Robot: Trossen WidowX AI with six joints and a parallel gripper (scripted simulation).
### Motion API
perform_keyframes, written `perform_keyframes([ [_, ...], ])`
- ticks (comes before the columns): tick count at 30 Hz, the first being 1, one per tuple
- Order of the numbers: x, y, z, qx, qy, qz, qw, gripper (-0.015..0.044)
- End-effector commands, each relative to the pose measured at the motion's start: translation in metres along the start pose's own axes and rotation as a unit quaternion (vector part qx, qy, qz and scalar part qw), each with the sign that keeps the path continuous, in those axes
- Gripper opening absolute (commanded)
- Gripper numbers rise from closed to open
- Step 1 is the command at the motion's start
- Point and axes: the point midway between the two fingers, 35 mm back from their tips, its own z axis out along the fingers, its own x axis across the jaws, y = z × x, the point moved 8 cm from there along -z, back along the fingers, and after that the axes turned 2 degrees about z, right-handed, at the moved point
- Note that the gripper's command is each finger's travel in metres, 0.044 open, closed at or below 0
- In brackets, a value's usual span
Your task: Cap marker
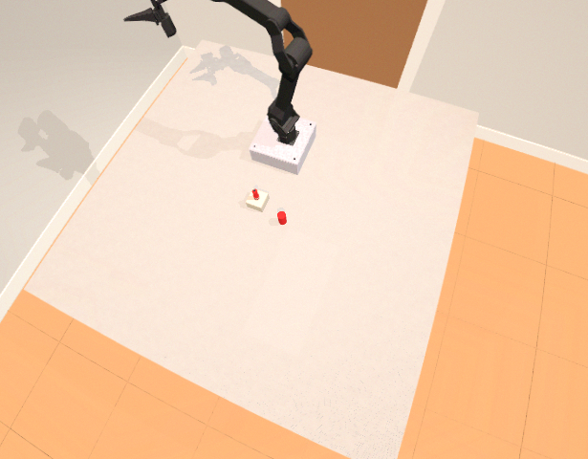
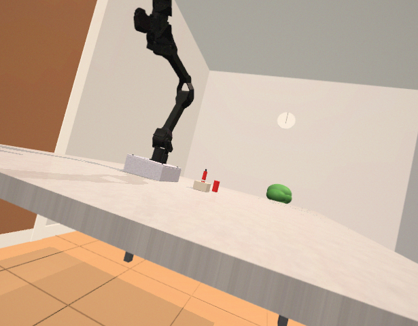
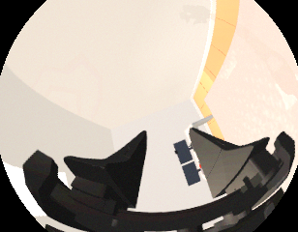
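A red marker (image 1: 255, 194) (image 2: 204, 176) with a small dark tip stands upright in the pale holder block (image 1: 253, 204) (image 2: 201, 186). The red cap (image 1: 282, 218) (image 2: 215, 186) stands upright on the table beside the block, apart from it. My gripper (image 3: 167, 132) is partly open in the wrist view, with nothing between its fingers. It is high up and far from the marker and cap, at the top left of the top view. The marker and cap cannot be made out in the wrist view.
The arm's pale base box (image 1: 273, 155) (image 2: 142, 170) sits behind the holder block. A green rounded object (image 2: 279, 193) shows beyond the table's far edge. Walls show behind the arm. Two dark panels (image 3: 183, 152) (image 3: 191, 174) show past the fingers.
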Motion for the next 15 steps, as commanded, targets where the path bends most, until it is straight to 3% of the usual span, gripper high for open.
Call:
perform_keyframes([
  [1,-0.027,-0.012,0.039,0.030,-0.049,0.015,0.998,0.0241],
  [8,-0.093,-0.060,0.102,0.092,-0.168,0.021,0.981,0.0241],
  [15,-0.169,-0.131,0.135,0.159,-0.299,-0.016,0.941,0.0241],
])
